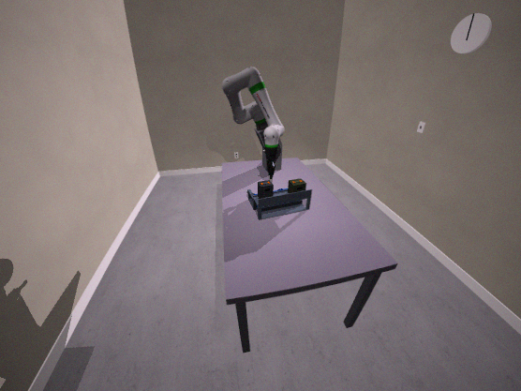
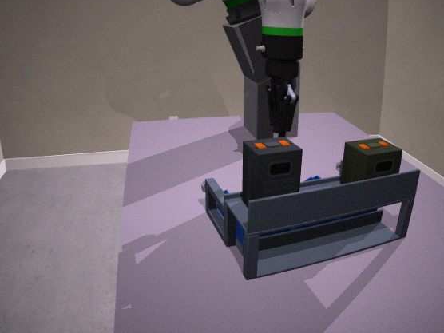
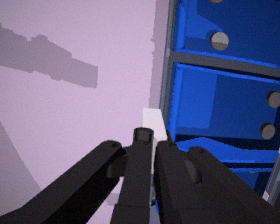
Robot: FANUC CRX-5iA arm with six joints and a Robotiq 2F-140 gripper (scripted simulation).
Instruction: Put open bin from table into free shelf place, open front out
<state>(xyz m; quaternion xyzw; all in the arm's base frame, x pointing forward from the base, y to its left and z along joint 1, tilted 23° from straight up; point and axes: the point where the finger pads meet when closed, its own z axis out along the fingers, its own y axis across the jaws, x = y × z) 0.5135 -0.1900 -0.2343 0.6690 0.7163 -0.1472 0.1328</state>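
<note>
The grey-blue shelf (image 1: 283, 199) (image 2: 331, 201) (image 3: 220, 61) stands on the table, its back to the top and exterior views. In the wrist view it holds a blue bin with a round grey part (image 3: 220, 41) at the top, a middle blue bin (image 3: 194, 100) with round parts, and another blue bin lower down, partly hidden by the fingers. A slanted, wavy blue wall (image 3: 215, 145) lies at the middle bin's lower side; I cannot tell whether that bin is level. No bin shows on the table. My gripper (image 1: 271, 177) (image 2: 279, 132) (image 3: 150, 122) is shut on a small white piece, above the shelf's front edge.
A dark grey box (image 1: 265, 189) (image 2: 271, 168) with orange latches stands on top of the shelf's rear, close to the gripper in the exterior view. An olive box (image 1: 297, 186) (image 2: 371, 162) stands farther right. The purple table (image 1: 305, 249) (image 2: 180, 296) (image 3: 75, 125) carries shadows.
</note>
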